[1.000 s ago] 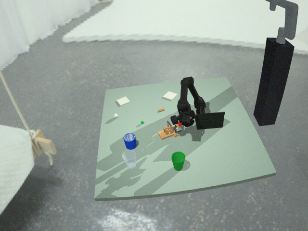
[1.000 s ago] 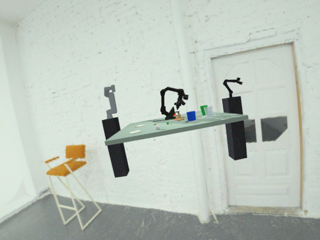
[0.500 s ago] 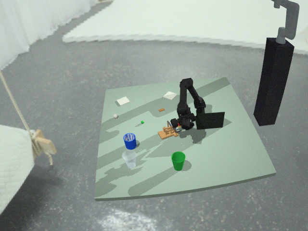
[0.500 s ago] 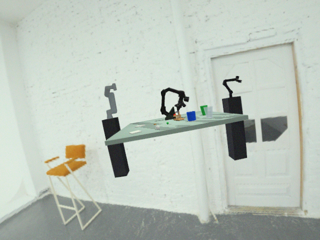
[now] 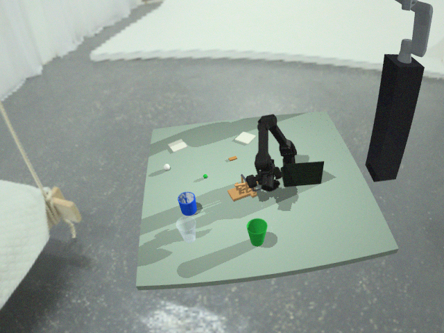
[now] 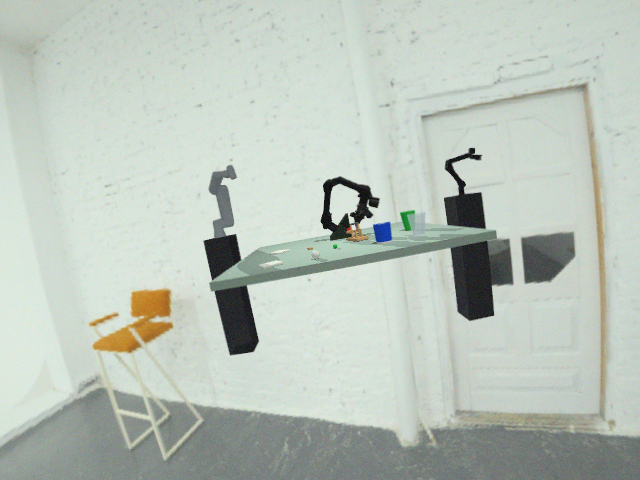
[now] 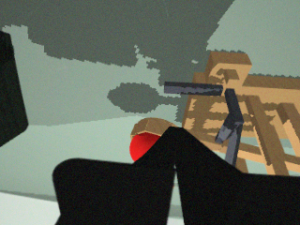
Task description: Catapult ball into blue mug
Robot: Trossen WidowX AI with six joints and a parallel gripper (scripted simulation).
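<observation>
One red ball sits in cup of catapult, likely loaded for firing. Our gripper, fingers together on nothing, hovers beside cup, perhaps so we can press arm or trigger. Blue mug stands upright beyond catapult, as target.
</observation>
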